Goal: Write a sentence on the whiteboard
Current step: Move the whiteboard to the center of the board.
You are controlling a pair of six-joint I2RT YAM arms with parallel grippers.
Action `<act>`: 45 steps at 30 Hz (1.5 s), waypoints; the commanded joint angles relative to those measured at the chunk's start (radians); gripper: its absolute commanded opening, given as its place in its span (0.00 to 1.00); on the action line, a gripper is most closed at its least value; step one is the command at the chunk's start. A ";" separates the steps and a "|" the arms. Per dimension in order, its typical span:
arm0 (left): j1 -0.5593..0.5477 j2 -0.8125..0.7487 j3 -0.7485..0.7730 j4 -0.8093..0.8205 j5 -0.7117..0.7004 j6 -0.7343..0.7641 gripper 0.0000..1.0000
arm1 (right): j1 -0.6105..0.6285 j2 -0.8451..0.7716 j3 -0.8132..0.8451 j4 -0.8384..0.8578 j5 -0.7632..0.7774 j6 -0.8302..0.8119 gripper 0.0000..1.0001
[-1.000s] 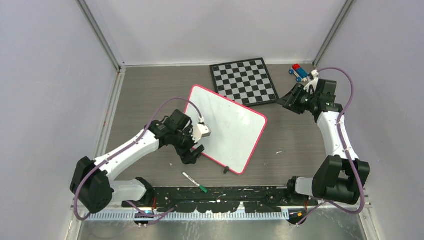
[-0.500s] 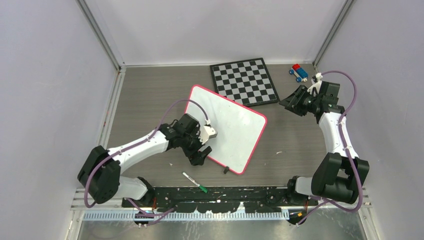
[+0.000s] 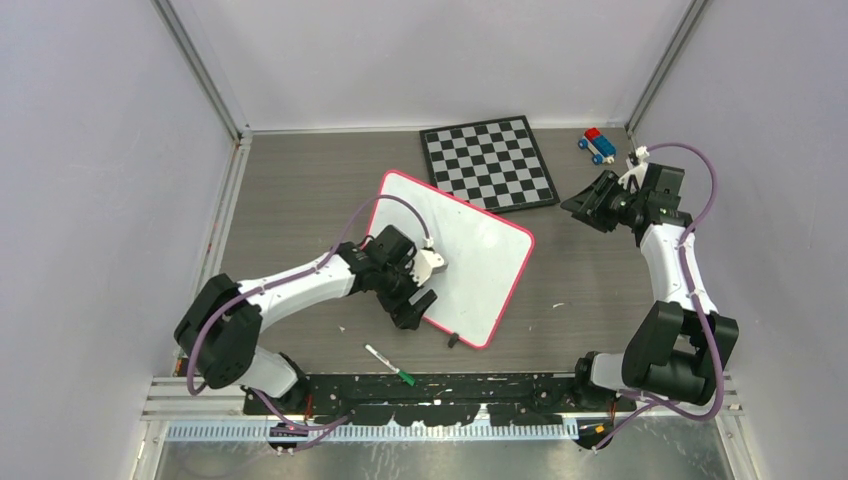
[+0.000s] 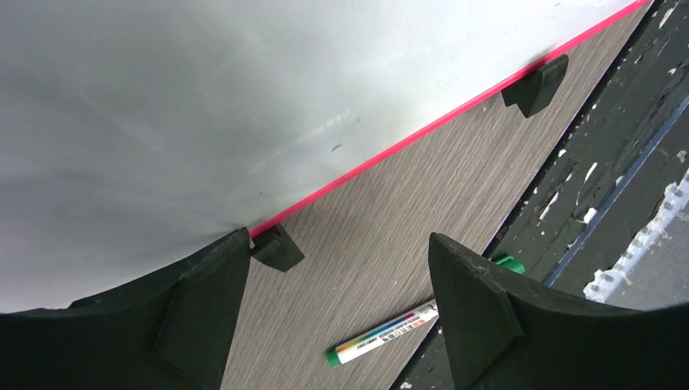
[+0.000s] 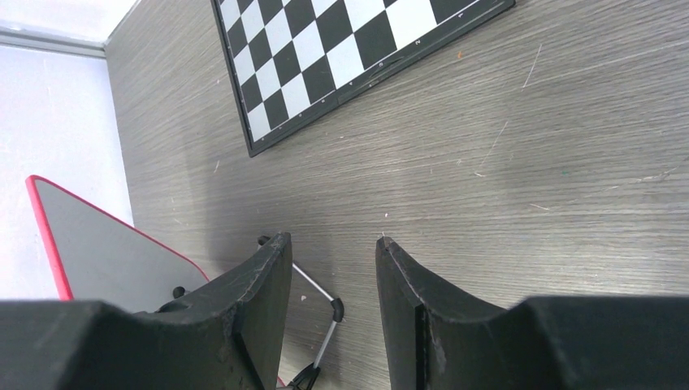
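**Whiteboard (image 3: pixel 470 250) propped at a tilt on table, L gripper wide at its near edge**

- Loc: whiteboard stands tilted mid-table (image 3: pixel 300 180), turned at an angle. Pink-red frame, rounded corners.
- Far edge runs right up to the near side of the chequered board (image 3: pixel 487 163). Touching or overlapping, can't tell.
- Face reads glossy white-grey in the top and L wrist views.
- Feet: two small black ones on the near long edge. One (image 4: pixel 276 248) sits betw the L fingers, the other (image 4: pixel 536 81) is further along the same edge.
- L gripper (image 3: pixel 413 303): at the whiteboard's near-left edge, jaws spread wide, nothing clamped.
- L wrist view: one finger (image 4: pixel 203 309) is over the white face, the other (image 4: pixel 479 309) over bare wood-grain. The frame line runs across the gap.
- Whether the fingers touch the whiteboard, can't tell.
- Marker (image 3: pixel 390 364): white body, green cap, lying on the table betw the whiteboard's near edge and the black rail (image 3: pixel 450 385). Apart from both grippers.
- R gripper (image 3: pixel 585 205): far right of the table, just off the chequered board's right corner, well apart from the marker.
- R jaws abt half spread, nothing betw them. R wrist view shows bare table and a thin leg of the whiteboard's stand thru the gap.
- A whiteboard corner shows at the left of the R wrist view.
- Small blue-red toy (image 3: pixel 597 144): far right corner, beyond the R gripper
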 commanded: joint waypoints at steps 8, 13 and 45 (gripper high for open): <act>-0.091 0.105 0.072 0.131 0.096 -0.061 0.81 | -0.017 0.009 0.002 0.033 -0.027 0.002 0.48; -0.144 0.162 0.122 0.170 0.101 -0.103 0.81 | -0.019 0.012 -0.001 0.034 -0.029 0.000 0.48; -0.209 0.014 0.448 -0.333 0.027 0.627 0.82 | 0.140 -0.190 0.003 -0.284 0.010 -0.325 0.52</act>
